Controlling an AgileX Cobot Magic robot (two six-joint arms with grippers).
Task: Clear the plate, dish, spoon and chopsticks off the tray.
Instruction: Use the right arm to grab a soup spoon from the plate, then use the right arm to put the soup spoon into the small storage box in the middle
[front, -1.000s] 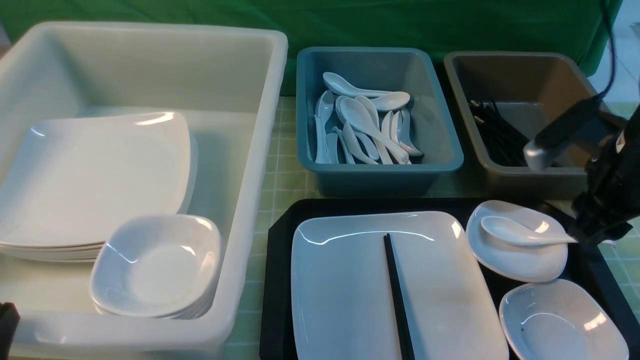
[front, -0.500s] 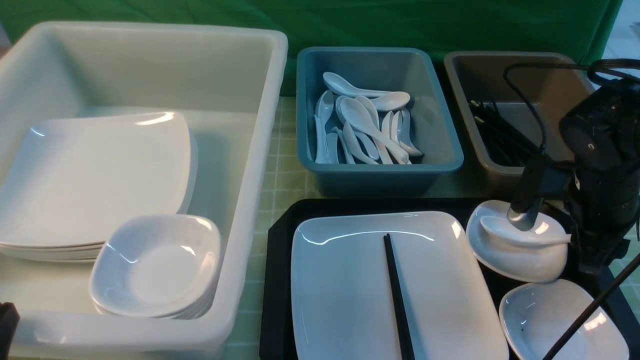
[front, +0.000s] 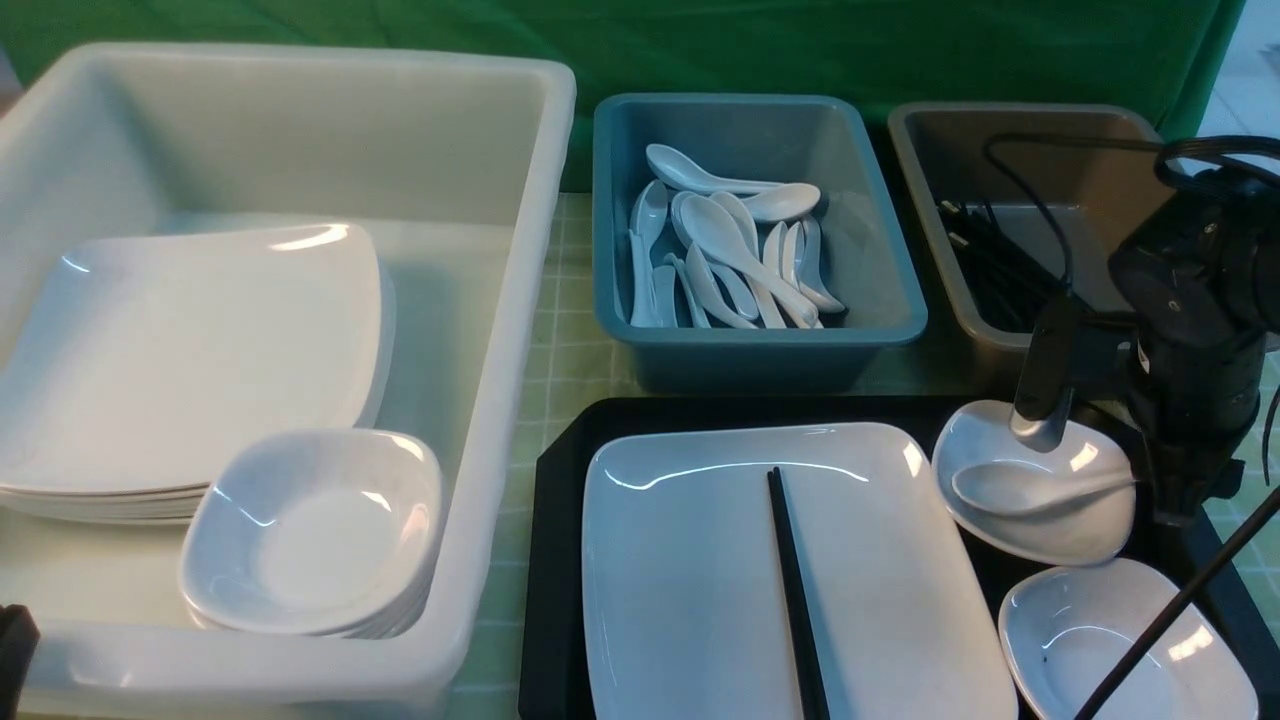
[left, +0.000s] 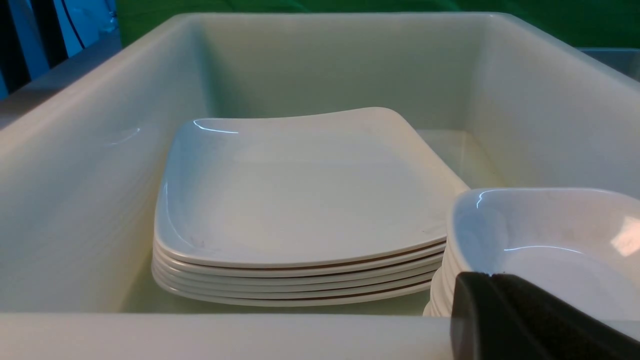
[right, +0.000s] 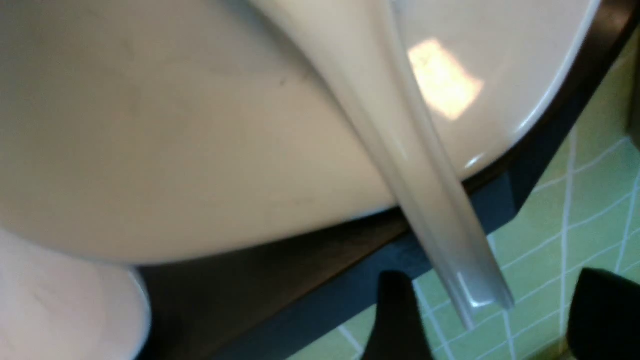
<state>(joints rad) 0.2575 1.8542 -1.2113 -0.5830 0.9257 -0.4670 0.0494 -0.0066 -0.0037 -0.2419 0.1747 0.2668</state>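
Note:
The black tray (front: 556, 560) carries the large white plate (front: 690, 580), and the black chopsticks (front: 795, 590) lie lengthwise on that plate. To the plate's right a small white dish (front: 1050, 530) holds the white spoon (front: 1025, 487), whose handle points right past the rim. My right gripper (front: 1160, 497) is at that handle's end. In the right wrist view the gripper (right: 495, 320) is open and the handle (right: 430, 210) lies untouched between the fingertips (right: 395, 320). My left gripper (left: 492, 280) is shut and empty, at the white bin's near wall.
A second small dish (front: 1120, 640) sits at the tray's near right corner. The white bin (front: 520, 300) holds stacked plates and small dishes. Behind the tray stand a blue bin (front: 900, 300) of spoons and a grey bin (front: 950, 250) of chopsticks. A thin black cable (front: 1180, 605) crosses the right corner.
My right arm swung in and came down beside the dish, and its jaws opened wider around the spoon handle's end. The spoon now lies slightly lower in the dish. The left gripper stayed still.

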